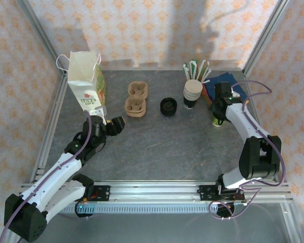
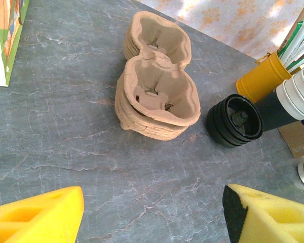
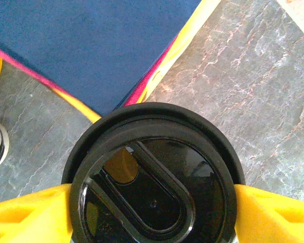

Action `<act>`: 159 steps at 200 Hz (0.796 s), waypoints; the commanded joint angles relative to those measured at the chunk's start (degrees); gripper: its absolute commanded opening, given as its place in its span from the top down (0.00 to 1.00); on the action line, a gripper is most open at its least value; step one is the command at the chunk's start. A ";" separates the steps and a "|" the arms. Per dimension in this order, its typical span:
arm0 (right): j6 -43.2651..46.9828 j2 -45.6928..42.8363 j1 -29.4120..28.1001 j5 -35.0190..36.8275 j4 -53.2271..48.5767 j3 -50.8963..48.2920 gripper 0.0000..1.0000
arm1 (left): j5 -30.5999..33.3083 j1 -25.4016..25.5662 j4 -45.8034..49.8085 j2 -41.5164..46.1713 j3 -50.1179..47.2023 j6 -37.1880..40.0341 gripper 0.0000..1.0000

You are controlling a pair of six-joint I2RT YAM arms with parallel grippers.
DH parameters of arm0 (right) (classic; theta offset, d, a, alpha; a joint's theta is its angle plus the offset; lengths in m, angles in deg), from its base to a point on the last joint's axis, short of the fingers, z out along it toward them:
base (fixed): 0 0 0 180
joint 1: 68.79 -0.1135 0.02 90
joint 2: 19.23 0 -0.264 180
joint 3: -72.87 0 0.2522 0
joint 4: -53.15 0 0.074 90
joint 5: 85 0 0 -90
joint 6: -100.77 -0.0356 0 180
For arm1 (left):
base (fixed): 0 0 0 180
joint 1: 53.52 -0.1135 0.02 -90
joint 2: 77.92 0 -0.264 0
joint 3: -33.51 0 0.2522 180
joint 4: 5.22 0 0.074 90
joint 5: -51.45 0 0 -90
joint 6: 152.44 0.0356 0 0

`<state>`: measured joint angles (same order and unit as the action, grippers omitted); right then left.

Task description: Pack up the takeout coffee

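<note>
My right claw [image 3: 153,215] straddles the light, crushable takeout coffee [image 3: 142,126], pinching or not I cannot tell; I'd squeeze gently at its black lid [image 3: 157,195].

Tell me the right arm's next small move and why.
Probably squeeze the right fingers onto the takeout coffee. They flank it at its black lid, with contact hidden by the rim, and it sits across the table from the paper bag it must go into.
</note>
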<state>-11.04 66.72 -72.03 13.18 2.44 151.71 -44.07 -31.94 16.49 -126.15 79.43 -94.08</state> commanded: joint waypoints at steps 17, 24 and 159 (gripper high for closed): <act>1.15 -0.80 2.57 0.69 1.09 -0.22 0.22 | -0.48 -0.67 -0.91 -0.11 0.23 0.25 0.26; 1.23 -0.54 2.93 0.65 1.16 -0.26 0.22 | -0.55 -0.69 -0.91 -0.20 0.27 0.22 0.26; 1.87 0.25 4.04 -1.18 -2.20 4.28 0.12 | -1.08 -0.75 -1.05 -1.61 1.54 0.34 0.26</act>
<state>-9.90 67.66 -68.34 11.45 2.50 153.00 -44.31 -31.94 16.49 -127.57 79.45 -94.05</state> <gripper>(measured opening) 0.868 0.742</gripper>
